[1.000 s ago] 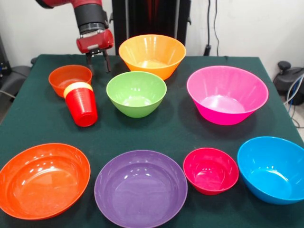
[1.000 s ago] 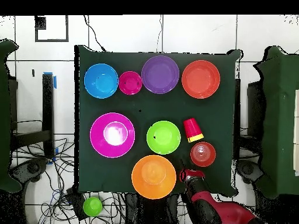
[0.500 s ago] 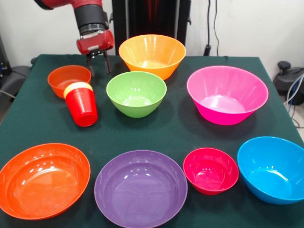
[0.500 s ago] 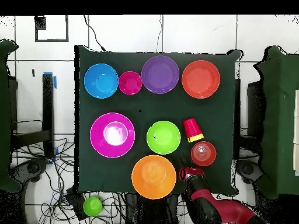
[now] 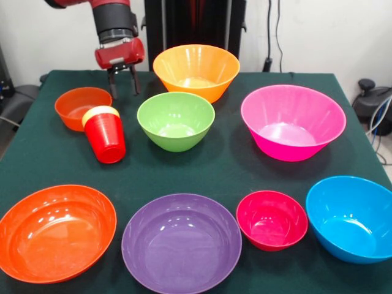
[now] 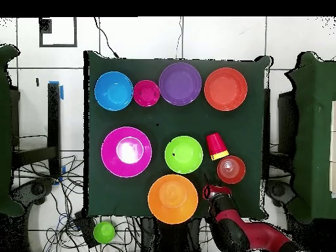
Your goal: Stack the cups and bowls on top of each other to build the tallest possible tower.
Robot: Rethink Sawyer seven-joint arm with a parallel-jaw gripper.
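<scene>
Bench [image 5: 220,168] is packed with bowls, all sitting separate, nothing stacked on a bowl so far. Front row: orange-red bowl [image 5: 56,231], purple bowl [image 5: 181,242], small crimson bowl [image 5: 272,219], blue bowl [image 5: 351,217]. Behind them are the green bowl [image 5: 176,120] and big pink bowl [image 5: 292,122], with the light orange bowl [image 5: 196,71] at the back. The red cup [image 5: 106,137] is tipped over with the yellow cup [image 5: 100,112] nested in it, rim only showing, right against the small orange bowl [image 5: 82,106] and partly hiding it. The hand [image 5: 122,81] hangs pointing down between that small bowl and the light orange one, fingers spread, holding nothing.
</scene>
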